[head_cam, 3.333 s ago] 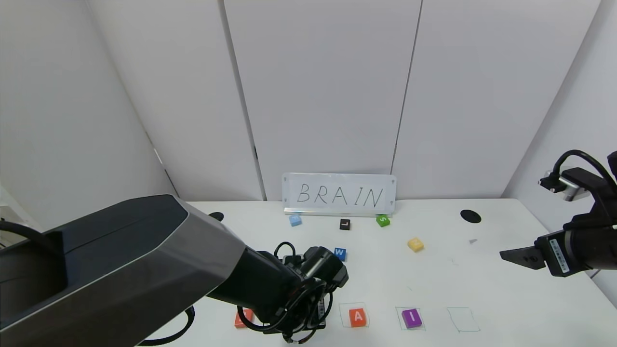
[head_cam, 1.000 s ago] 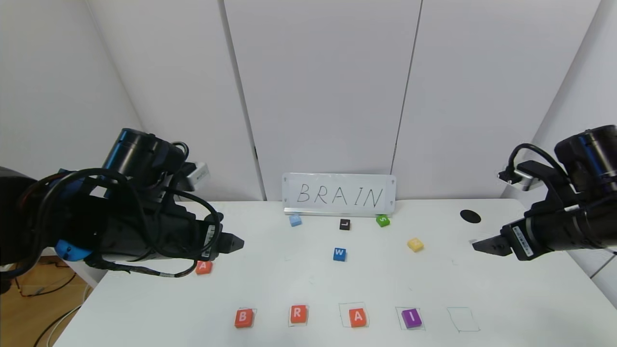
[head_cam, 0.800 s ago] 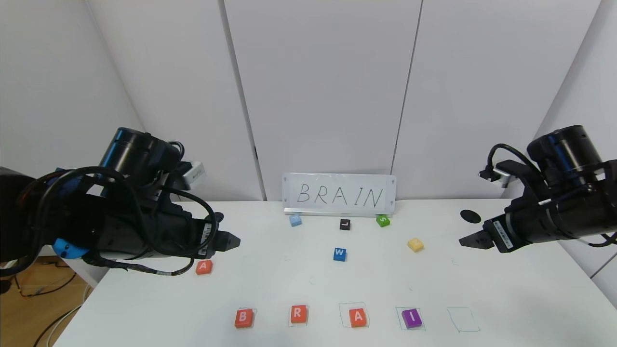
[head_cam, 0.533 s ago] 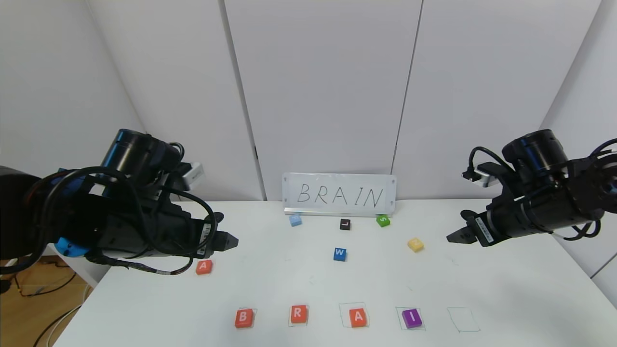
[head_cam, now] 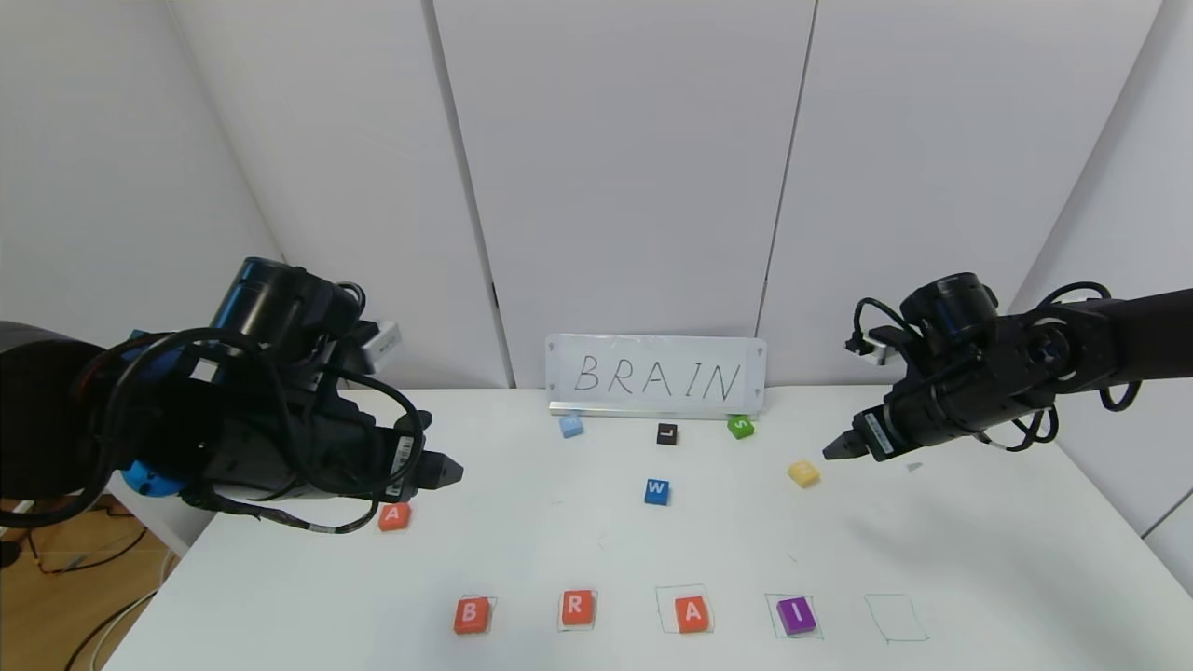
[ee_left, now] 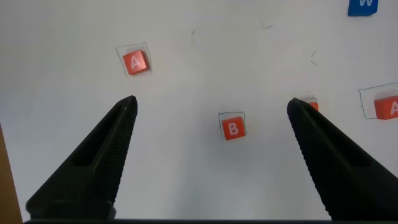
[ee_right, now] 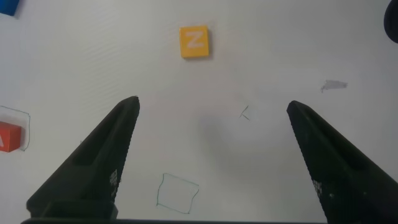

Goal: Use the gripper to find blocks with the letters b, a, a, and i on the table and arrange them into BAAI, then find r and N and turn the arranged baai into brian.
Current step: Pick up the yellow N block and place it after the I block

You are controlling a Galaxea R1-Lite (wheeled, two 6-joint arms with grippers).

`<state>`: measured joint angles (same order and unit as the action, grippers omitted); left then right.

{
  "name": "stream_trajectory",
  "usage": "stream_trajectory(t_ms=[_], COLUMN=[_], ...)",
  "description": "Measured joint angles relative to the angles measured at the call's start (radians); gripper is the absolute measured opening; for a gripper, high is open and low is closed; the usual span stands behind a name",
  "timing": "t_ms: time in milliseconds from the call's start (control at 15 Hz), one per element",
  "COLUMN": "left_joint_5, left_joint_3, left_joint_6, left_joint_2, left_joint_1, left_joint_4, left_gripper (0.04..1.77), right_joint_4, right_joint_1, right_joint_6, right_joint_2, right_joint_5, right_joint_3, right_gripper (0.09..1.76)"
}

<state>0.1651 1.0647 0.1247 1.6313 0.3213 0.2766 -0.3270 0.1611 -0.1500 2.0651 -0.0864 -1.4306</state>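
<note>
right pincer: my right pincer (head_cam: pixel 832 451) hangs over the right half of the bench (head_cam: pixel 979 559), tip just beside the yellow N tile (head_cam: pixel 803 472); fingers spread wide apart, nothing between them
left pincer: my left pincer (head_cam: pixel 447 472) hovers over the left side, fingers apart, empty
yellow N tile: flat on the bench, right of centre, toward the far edge
front row: B tile (head_cam: pixel 471 614), R tile (head_cam: pixel 577 607), A tile (head_cam: pixel 692 613), purple I tile (head_cam: pixel 795 615) along the near edge, left to right; drawn square (head_cam: pixel 895 617) at the right end has no tile
spare A tile: second A tile (head_cam: pixel 394 515) near the left edge, just below my left pincer
others: blue W tile (head_cam: pixel 657 491) mid-bench; green S tile (head_cam: pixel 740 427), black L tile (head_cam: pixel 666 433), light blue tile (head_cam: pixel 570 426) by the far edge under the BRAIN sign (head_cam: pixel 655 375)
</note>
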Motion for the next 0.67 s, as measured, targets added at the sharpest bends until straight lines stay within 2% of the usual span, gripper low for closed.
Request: stream_trajectory(t_ms=[400, 667], left_joint_5=[0.000, 0.000], left_joint_3=[0.000, 0.002], left_joint_6=[-0.009, -0.009], left_joint_2=[0.030, 0.038], left_joint_1=[-0.010, -0.011], left_joint_4=[-0.018, -0.018], left_gripper=[1.72, 1.72], right_joint_4=[-0.082, -0.091], right_joint_1=[0.011, 0.016], right_joint_6=[-0.001, 0.000], right_joint_2=[0.149, 0.190], right_joint_5=[-0.058, -0.060], right_joint_3=[-0.191, -0.224], right_gripper=[1.71, 1.71])
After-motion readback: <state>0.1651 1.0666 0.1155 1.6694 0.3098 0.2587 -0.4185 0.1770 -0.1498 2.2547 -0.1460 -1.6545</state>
